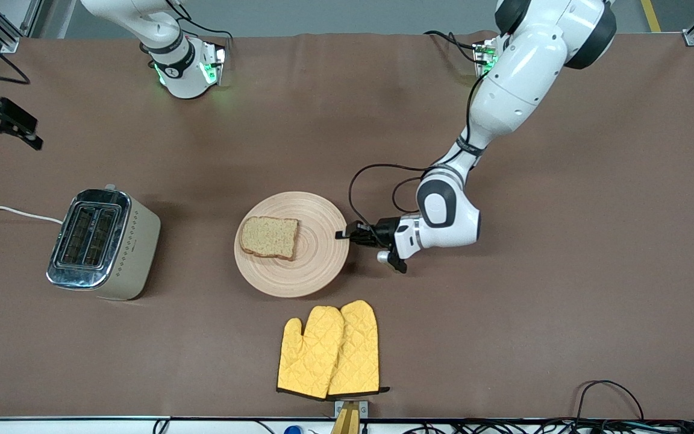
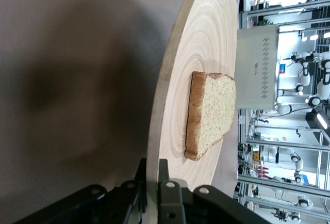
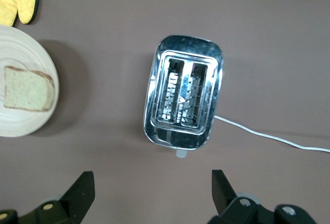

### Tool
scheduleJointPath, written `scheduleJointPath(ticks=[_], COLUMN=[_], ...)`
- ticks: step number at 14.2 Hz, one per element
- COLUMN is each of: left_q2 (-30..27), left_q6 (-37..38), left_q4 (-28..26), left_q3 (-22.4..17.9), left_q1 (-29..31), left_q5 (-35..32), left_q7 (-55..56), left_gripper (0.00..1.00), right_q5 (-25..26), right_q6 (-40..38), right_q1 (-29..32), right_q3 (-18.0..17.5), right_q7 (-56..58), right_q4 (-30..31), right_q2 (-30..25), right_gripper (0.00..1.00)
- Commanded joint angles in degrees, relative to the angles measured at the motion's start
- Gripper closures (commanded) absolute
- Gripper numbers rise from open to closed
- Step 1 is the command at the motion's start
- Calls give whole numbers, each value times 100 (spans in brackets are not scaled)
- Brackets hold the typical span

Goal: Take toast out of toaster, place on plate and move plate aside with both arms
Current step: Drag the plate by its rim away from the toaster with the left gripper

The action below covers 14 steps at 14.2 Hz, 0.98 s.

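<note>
Front view first: the toast [image 1: 270, 237] lies flat on the plate [image 1: 308, 265], a squarish brown slice with a darker crust and a speckled tan face, sitting off-centre toward the right arm's end of the table [image 1: 564, 301]. That plate is round, shallow, pale wood with ring grain, and it is held up in the air near the middle of the table. The left gripper [image 1: 347, 235] is at the plate's rim on the side toward the left arm's end, and the left wrist view shows its fingers [image 2: 170, 193] clamped on the rim, one above and one below the edge (a thin bite, right at the lip). In that same view the toast [image 2: 211, 113] stands well clear of the pinched edge, with bare wood [image 2: 170, 105] between.

Over at the right arm's end, the right gripper [image 1: 18, 126] hangs in the air above the table near the toaster [image 1: 103, 244], and the right wrist view shows its fingers [image 3: 82, 193] spread wide apart with nothing between them, looking down on the toaster [image 3: 184, 100] and its two slots.

Room to move: brown table lies open between plate and toaster. A pair of yellow oven mitts [image 1: 329, 352] lies nearer the front camera than the plate, close to its rim but not touching. The toaster's white cord [image 1: 9, 211] trails off toward the table's edge.
</note>
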<state>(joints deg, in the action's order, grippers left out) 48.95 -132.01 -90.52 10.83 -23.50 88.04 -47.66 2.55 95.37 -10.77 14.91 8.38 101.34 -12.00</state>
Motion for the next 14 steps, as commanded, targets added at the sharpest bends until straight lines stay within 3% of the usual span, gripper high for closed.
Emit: scheduleJointPath(ticks=[1, 7, 14], left_q2=[-701, -1467, -1354], left_q6=[97, 860, 2336], left_q4=[-553, -1231, -1012], left_q3=[42, 24, 33], left_q1=[468, 1899, 4061], left_q5=[73, -286, -2149], left_q7=[-42, -7, 450], left_gripper=[100, 100, 100], right_q5=[150, 211, 211], right_q6=[-334, -502, -485], right_q1=[84, 23, 84], right_q3=[-111, -146, -103], right_q7=[-38, -12, -12], right_q4=[-307, -352, -343], right_q2=[-74, -74, -57], right_gripper=[0, 0, 0])
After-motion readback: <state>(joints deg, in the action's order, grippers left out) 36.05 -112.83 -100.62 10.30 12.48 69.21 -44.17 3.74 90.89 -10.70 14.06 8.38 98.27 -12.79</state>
